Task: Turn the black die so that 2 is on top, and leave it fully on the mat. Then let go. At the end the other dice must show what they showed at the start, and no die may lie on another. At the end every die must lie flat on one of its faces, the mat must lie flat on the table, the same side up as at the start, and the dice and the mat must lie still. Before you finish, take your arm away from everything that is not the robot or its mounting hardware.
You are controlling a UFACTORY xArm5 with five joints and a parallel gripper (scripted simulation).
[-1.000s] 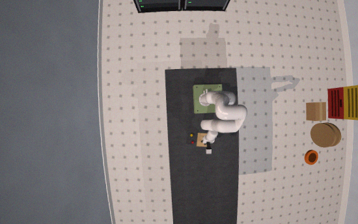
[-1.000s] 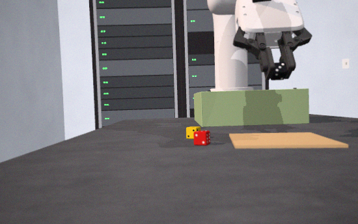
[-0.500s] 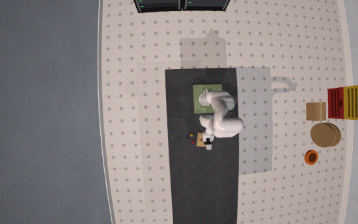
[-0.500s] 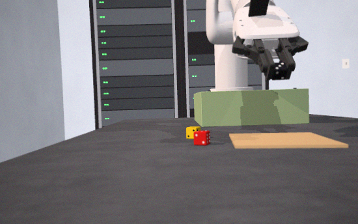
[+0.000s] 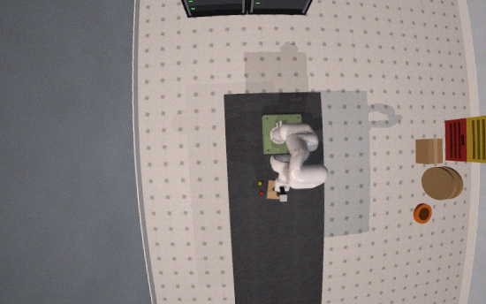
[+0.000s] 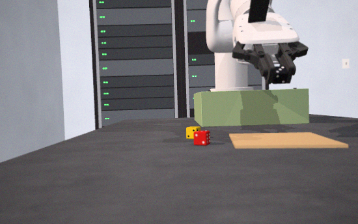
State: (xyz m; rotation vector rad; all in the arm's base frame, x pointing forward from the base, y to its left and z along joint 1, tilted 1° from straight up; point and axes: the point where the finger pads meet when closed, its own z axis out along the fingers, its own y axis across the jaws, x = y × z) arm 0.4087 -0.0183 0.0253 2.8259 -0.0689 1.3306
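Note:
My gripper (image 6: 280, 73) is shut on the black die (image 6: 280, 73) and holds it high in the air, tilted, well above the tan mat (image 6: 288, 140). White pips show on the die's near face. In the overhead view the gripper (image 5: 282, 191) hangs over the mat (image 5: 274, 193), and the die is mostly hidden under the arm. A red die (image 6: 202, 137) and a yellow die (image 6: 192, 131) lie on the dark table to the left of the mat, close together. They also show in the overhead view as the red die (image 5: 261, 193) and the yellow die (image 5: 260, 183).
A green block (image 6: 252, 107) carries the arm's base behind the mat. Server racks (image 6: 137, 58) stand behind the table. A cardboard box (image 5: 429, 151), a round wooden thing (image 5: 442, 182) and an orange bowl (image 5: 422, 213) lie on the floor, far off to the right.

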